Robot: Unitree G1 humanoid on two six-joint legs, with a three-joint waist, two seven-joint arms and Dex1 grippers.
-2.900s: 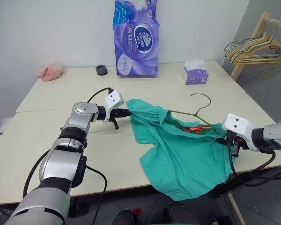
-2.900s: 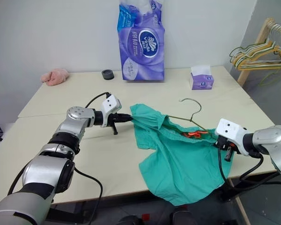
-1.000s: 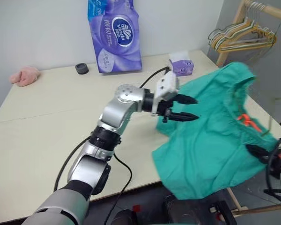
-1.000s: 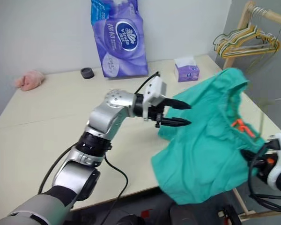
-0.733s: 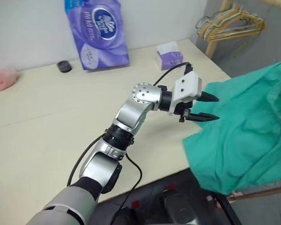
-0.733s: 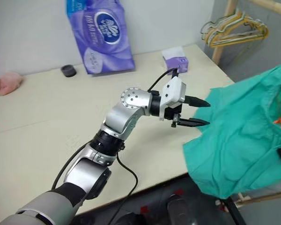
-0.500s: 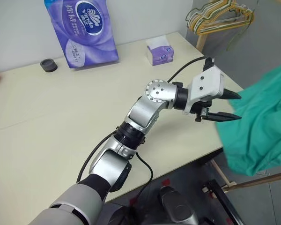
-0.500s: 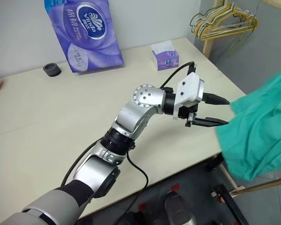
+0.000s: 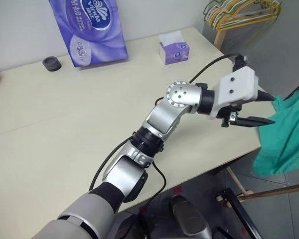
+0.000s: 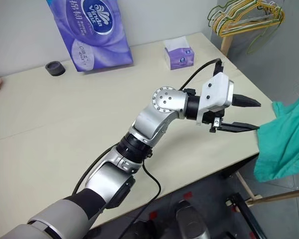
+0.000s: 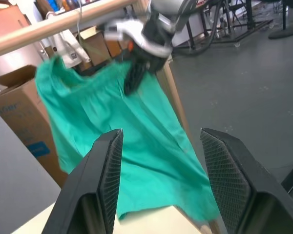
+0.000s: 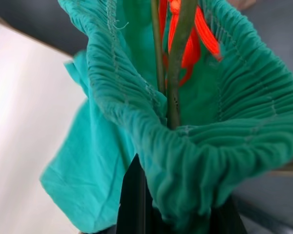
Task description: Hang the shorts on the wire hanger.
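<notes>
Overhead, a cream table [image 9: 50, 124] spans the frame; a black ring [image 9: 52, 63] sits upper left, a purple tissue pack [image 9: 88, 30] stands top centre-left, and a small tissue box [image 9: 174, 49] lies right of it. Wire hangers on a wooden rack [image 9: 239, 12] fill the upper right corner. The left gripper [image 9: 263, 109] reaches toward the table's right edge, fingers apart and empty. The shorts [image 9: 284, 137] hang at the far right edge, off the table. In the wrist view, the right gripper [image 12: 178, 204] is clamped on the waistband with the wire hanger [image 12: 178, 58] inside. Earlier the shorts were over the table's right part.
</notes>
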